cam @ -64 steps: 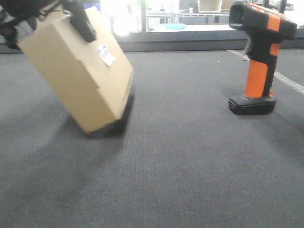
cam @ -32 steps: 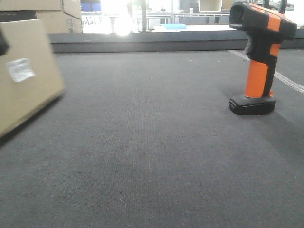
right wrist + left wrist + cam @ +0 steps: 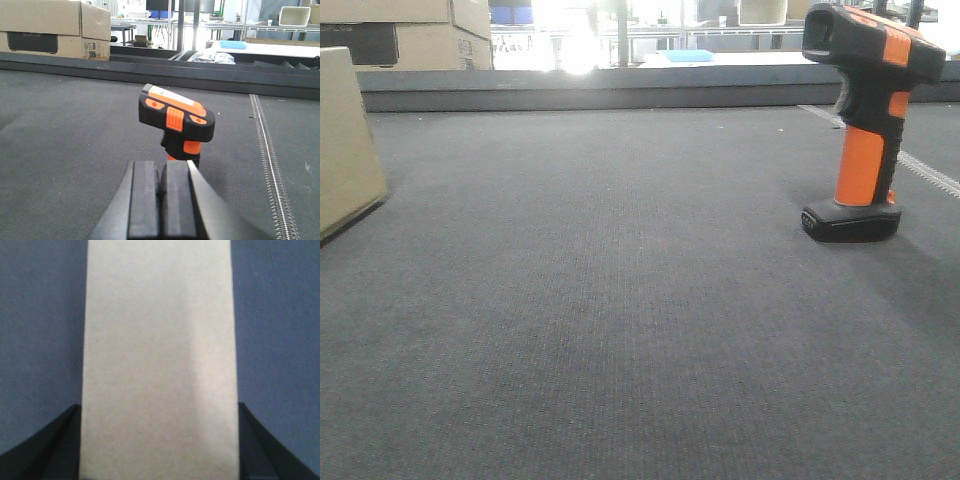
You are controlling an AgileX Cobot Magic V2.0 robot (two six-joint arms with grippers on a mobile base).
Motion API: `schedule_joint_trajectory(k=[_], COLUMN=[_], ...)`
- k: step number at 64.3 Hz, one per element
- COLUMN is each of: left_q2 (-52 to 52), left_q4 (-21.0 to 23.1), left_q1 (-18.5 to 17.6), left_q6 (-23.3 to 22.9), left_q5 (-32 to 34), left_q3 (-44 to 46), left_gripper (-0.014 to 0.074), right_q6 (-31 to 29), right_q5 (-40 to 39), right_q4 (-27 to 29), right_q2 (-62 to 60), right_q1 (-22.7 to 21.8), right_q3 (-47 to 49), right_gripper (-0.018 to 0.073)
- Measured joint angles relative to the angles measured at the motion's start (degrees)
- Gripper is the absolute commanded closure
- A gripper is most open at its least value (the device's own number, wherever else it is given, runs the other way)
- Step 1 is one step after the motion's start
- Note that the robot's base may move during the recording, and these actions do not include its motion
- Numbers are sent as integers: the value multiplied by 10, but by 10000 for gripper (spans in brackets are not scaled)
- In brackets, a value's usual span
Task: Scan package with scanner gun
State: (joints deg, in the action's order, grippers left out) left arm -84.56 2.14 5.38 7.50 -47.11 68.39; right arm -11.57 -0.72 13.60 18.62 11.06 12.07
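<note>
Tan cardboard package (image 3: pixel 345 140): front view catches one end only, at left frame edge, down at dark grey carpet (image 3: pixel 620 300). Left wrist view shows plain face filling centre, with left gripper (image 3: pixel 159 450) fingers (image 3: pixel 55 440) flush against both long sides, grasping package. Scanner gun (image 3: pixel 865 120) stands upright on flat base, far right, well apart from package. Right wrist view: right gripper (image 3: pixel 160 200) fingers pressed together, holding nothing; scanner gun just beyond. Printed cardboard boxes (image 3: pixel 55 25) at back left.
</note>
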Motion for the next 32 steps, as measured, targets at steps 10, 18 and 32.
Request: schedule_joint_trajectory(k=[10,18,32], left_q2=[0,0,0], left_q4=[-17,-21,-21], left_q1=[0,0,0], left_q6=[0,0,0], left_q5=[22,33,34], left_q3=[0,-1,-2], left_gripper=[442,435,220], right_q6=[0,0,0], right_q5=[0,0,-1], right_q4=[0,0,0], right_q2=[0,0,0], right_q1=[0,0,0], right_q3=[0,0,0], right_gripper=[713,713,713])
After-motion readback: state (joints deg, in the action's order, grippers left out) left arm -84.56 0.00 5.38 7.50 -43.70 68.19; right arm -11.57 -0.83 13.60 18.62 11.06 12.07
